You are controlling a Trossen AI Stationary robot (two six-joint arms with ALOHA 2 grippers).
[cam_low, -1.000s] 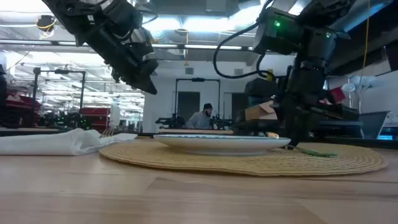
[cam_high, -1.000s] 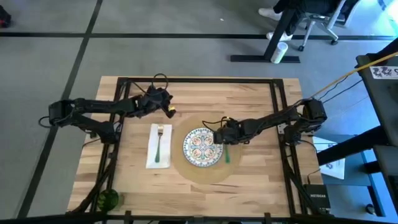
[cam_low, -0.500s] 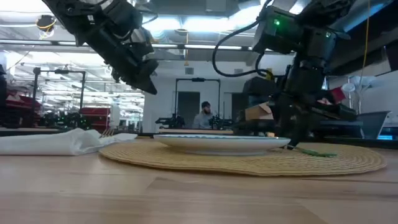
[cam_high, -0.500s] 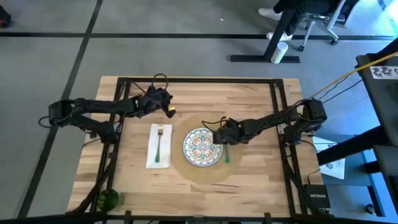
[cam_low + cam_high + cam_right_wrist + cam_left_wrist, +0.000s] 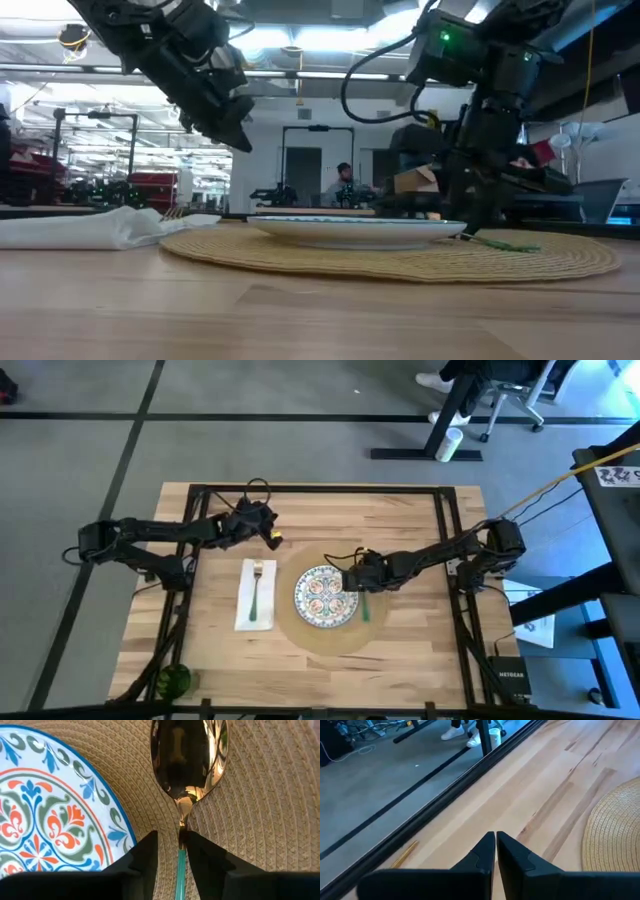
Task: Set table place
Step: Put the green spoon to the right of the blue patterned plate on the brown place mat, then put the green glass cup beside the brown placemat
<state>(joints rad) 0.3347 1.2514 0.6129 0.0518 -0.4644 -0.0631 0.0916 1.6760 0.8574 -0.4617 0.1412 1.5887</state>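
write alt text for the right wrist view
A spoon with a shiny bowl and green handle lies on the woven tan placemat, its handle between the right gripper jaws, which stand slightly apart. A patterned plate with a blue rim sits beside it.

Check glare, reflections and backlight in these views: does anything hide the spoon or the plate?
Right wrist view: the spoon bowl mirrors its surroundings darkly, yet its outline on the placemat reads clearly, as does the plate. Low view: bright ceiling lights behind leave both arms near silhouette; the plate shows only edge-on. High view: even light, no glare.
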